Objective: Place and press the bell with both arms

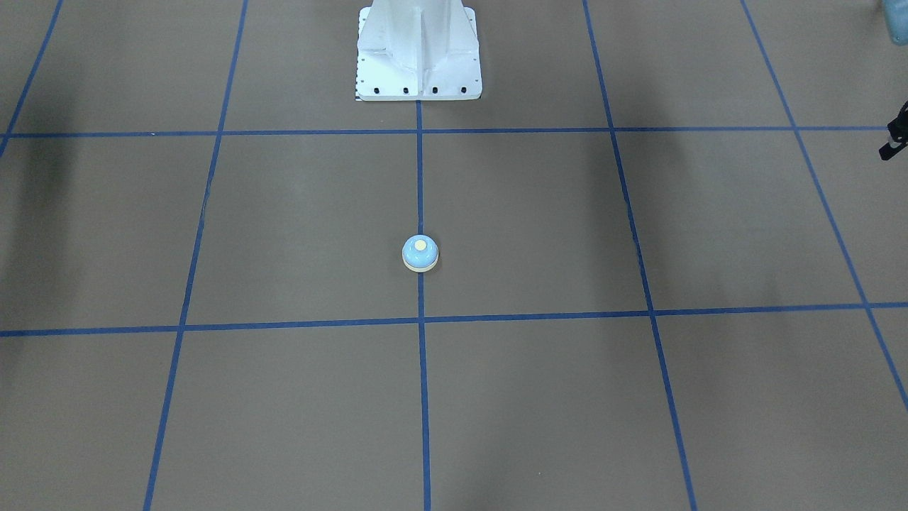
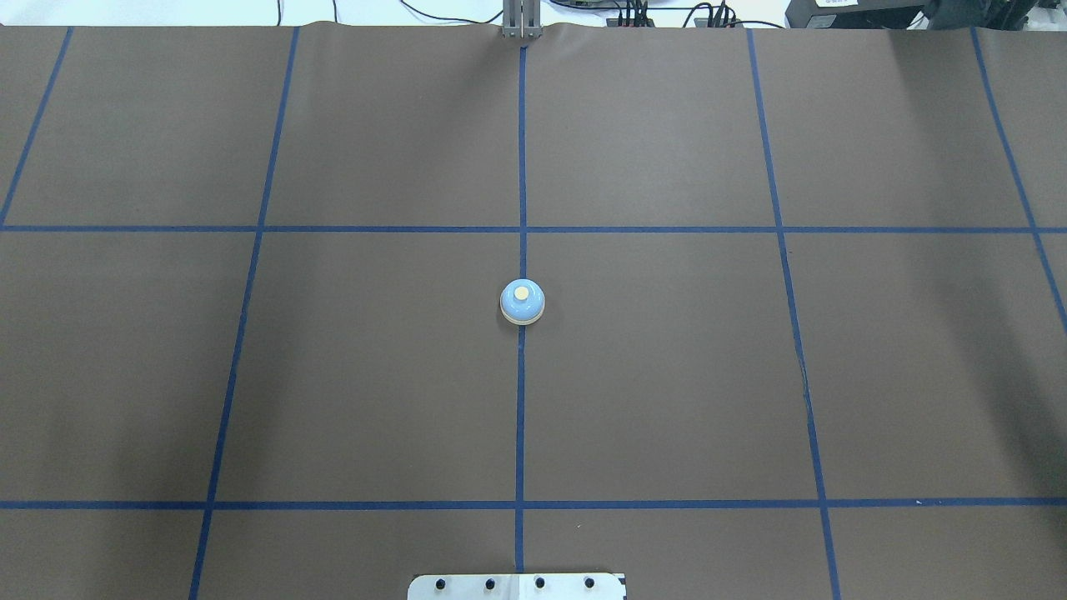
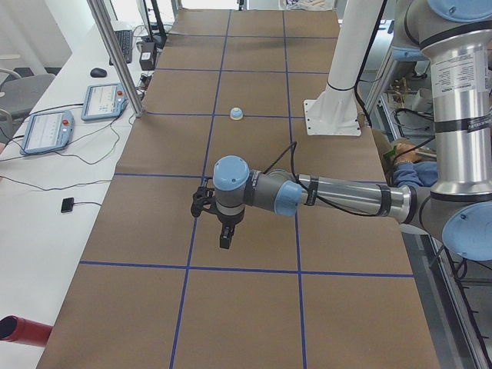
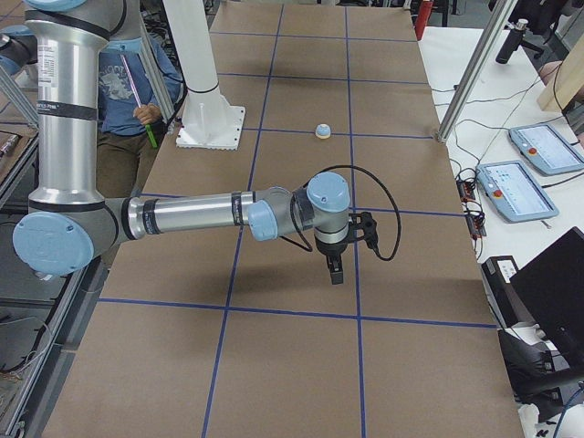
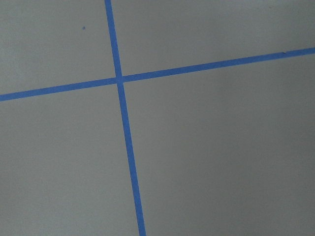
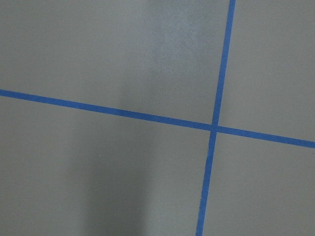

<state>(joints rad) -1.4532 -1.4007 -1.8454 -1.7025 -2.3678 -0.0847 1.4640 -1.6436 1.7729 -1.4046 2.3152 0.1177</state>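
Call bell (image 2: 522, 301) sits upright on the central tape line (image 2: 521, 417) of the desk (image 2: 667, 375), mid-frame overhead. Left end effector (image 3: 224, 240) and right end effector (image 4: 336, 272) hover well away, their openings impossible to judge. A clean press likely needs a square descent onto the cream button (image 2: 521, 292).

One bell (image 2: 522, 301), two arms (image 3: 346, 198) — one pedestal (image 1: 418, 53).

The bell (image 2: 522, 301) sits on the worktop (image 2: 667, 375) at the centre of the overhead frame, on the middle line (image 2: 520, 417), with the pedestal (image 2: 517, 586) straight below it at the bottom edge. In the left side view the left hand (image 3: 224, 240) hangs over the worktop at mid-frame, well apart from the bell higher up. In the right side view the right hand (image 4: 336, 274) hangs likewise.
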